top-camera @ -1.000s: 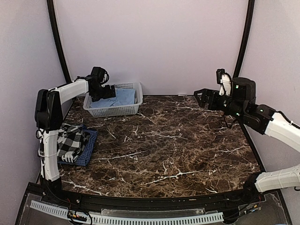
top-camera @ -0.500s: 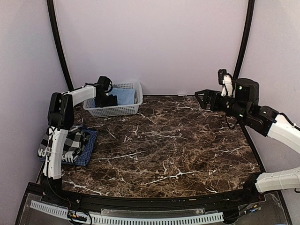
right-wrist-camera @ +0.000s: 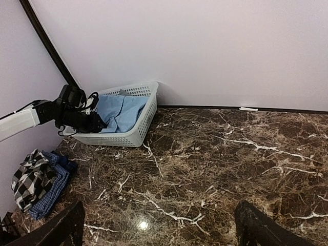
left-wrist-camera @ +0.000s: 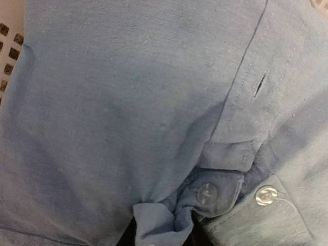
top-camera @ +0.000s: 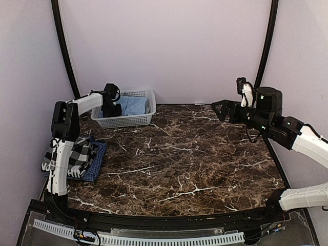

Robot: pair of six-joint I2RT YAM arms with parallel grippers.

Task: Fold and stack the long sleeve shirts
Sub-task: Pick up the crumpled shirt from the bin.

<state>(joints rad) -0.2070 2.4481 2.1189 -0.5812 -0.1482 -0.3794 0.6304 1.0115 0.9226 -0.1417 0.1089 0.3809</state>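
L fingers [top-camera: 114, 109] in white basket [top-camera: 130, 121], back-left of dark marble table [top-camera: 195, 159], pinched on fold of light blue shirt [left-wrist-camera: 128, 102]. R fingers [right-wrist-camera: 64, 228] wide open, empty, above table. Checked shirts [top-camera: 82, 156] piled near-left. Lilac walls [top-camera: 164, 46].

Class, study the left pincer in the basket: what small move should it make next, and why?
Probably lift straight up. The left pincer is down in the basket, and the wrist view shows the light blue shirt bunched at its tips, so raising it should draw the shirt out for folding.
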